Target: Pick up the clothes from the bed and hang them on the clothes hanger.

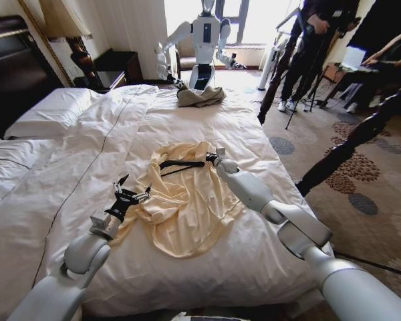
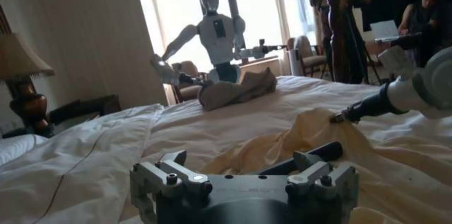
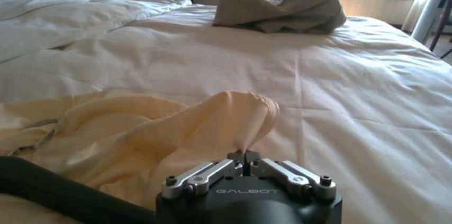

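right end effector [image 3: 245, 156] pinching a fold of thin pale-yellow wrinkly shirt [image 1: 180, 200]; left end effector [image 1: 130, 192] spread beside it; thin pinch risking slipping off during lifting.

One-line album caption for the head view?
Right end effector pinches the yellow garment beside the black hanger on the bed; left end effector open.

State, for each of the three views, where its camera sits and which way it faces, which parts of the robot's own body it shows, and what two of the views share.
Head view: looks down the bed; both arms, left pincer open, right pincer.
Left wrist view: low, faces the window; left pincer in front, right pincer beyond.
Right wrist view: low; right pincer shut on the clothes.
Shared: both wrist views show the grey garment.
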Available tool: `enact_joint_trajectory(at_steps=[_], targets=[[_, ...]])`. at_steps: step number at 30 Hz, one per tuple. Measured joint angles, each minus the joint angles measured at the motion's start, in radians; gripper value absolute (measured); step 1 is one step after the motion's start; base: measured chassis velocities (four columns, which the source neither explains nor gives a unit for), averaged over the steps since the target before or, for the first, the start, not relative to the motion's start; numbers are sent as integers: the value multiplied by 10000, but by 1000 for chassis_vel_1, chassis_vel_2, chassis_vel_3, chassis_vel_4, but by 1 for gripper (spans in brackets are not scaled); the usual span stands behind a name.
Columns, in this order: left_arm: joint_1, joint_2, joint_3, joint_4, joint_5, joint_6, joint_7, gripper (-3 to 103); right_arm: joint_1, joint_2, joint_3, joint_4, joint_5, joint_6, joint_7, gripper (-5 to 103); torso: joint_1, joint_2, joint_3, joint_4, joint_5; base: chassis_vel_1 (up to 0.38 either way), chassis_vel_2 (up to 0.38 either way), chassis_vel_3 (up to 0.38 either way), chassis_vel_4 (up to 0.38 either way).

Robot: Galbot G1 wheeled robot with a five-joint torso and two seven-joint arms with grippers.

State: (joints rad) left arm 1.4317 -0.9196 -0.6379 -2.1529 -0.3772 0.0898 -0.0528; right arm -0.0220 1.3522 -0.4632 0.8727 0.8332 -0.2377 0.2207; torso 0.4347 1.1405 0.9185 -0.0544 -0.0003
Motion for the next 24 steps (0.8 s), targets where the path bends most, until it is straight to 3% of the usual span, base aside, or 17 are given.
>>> enact_joint_trajectory(at_steps=[3,9,14,24], targets=[[2,-49,-1,-37,10,23,-6,100,-2,-533,-856,1075,-10,-14,-64,-1,0,0,0,-2,0,0,0,0,0],[66,-108,-49,-99,16,32,-18,100,171,-664,-1625,1823,-403,-79,-430,0,0,0,0,1,-2,0,0,0,0],[172,-246,-113,-164,24,35,-46,100,517,-129,-2213,1878,-1017,-45,-943,0,0,0,0,0,-3,0,0,0,0],[313,-368,-285,-166,10,-16,-118,100,914,1316,-3215,1174,-993,-208,-1580,0,0,0,0,3,-3,0,0,0,0]])
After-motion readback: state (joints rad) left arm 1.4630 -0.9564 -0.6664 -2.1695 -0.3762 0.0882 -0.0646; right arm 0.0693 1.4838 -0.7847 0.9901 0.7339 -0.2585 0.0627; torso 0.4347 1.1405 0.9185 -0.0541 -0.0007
